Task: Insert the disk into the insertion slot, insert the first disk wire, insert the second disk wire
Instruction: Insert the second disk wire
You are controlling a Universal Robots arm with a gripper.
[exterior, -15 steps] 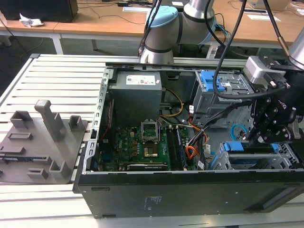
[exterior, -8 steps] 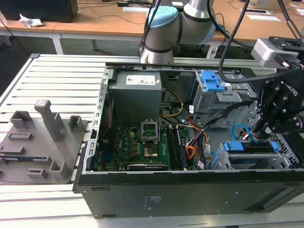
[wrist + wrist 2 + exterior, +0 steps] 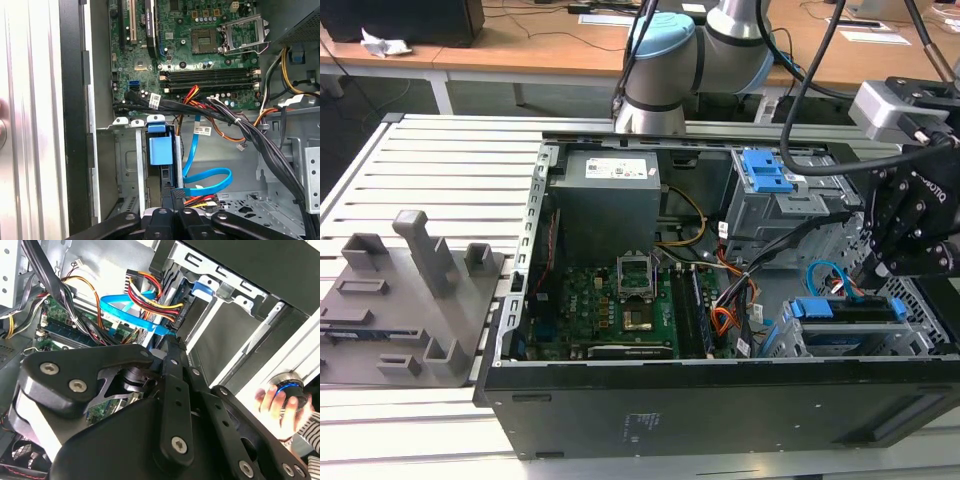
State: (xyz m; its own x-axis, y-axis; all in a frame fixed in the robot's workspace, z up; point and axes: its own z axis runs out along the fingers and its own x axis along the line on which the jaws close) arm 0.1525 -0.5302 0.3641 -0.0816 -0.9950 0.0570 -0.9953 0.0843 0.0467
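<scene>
Disk (image 3: 161, 150) sits in the insertion slot (image 3: 127, 165), near right corner of the case. Gripper (image 3: 172, 192) is pinched on the second disk wire (image 3: 207, 177) plug at the disk's rear. Risk: plug tilts vs socket (orange-and-black wire bundle (image 3: 200, 201) crowds it), and the loop could snag.
</scene>
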